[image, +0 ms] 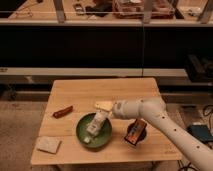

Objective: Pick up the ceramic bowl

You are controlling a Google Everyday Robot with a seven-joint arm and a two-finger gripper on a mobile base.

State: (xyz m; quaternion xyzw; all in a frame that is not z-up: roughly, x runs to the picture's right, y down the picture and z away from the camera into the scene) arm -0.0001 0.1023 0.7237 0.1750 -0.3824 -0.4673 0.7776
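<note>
The ceramic bowl is round, shallow and dark green, and it sits on the wooden table near the front edge. My gripper hangs on the white arm that comes in from the right. It reaches toward the bowl, with its tip still well above the table.
A small dark-and-orange rectangular object lies just right of the bowl, under the arm. A reddish-brown elongated item lies to the left. A pale flat pad sits at the front left corner. The pale piece seen behind the bowl is a finger of my gripper.
</note>
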